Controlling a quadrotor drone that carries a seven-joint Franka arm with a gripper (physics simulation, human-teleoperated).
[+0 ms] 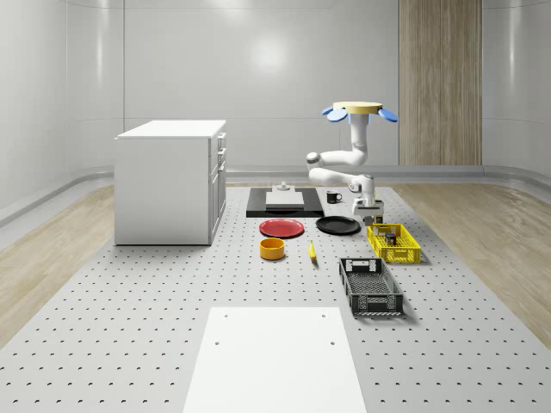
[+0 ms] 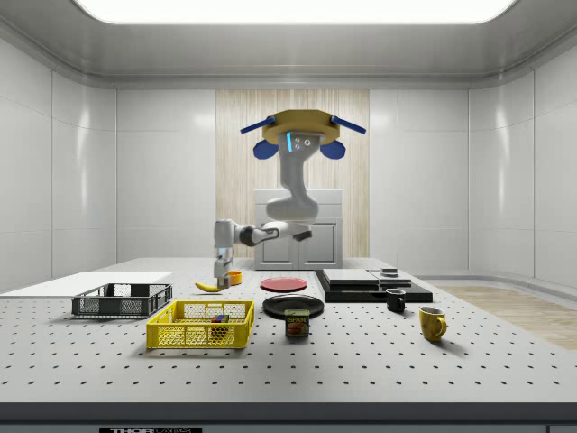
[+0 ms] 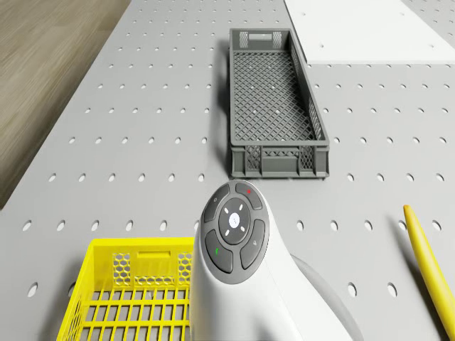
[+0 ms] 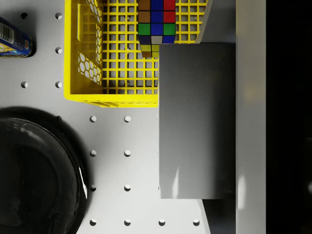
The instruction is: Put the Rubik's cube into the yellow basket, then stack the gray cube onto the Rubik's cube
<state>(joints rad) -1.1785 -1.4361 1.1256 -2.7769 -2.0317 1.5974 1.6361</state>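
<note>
The Rubik's cube (image 4: pixel 155 22) lies already inside the yellow basket (image 1: pixel 393 243), so the 1st step looks done and the 2nd one, the stacking, is in hand.

The drone (image 1: pixel 360 110) hovers above the far part of the table (image 1: pixel 129 327), approx. over the black plate (image 1: pixel 337 225). The arm reaches down from it, and the gripper (image 1: pixel 369 209) hangs just above the basket's far end.

In the wrist view the gray cube (image 4: pixel 197 119) sits big and close between the fingers (image 4: pixel 249 117), so the jaws seem closed on it, about one cube-width apart. It overlaps the basket's near wall, not yet over the Rubik's cube.

Next move, I think: carry the gray cube further over the basket, center it above the Rubik's cube, then lower slowly and release. Bad centering and it may slide off.
</note>
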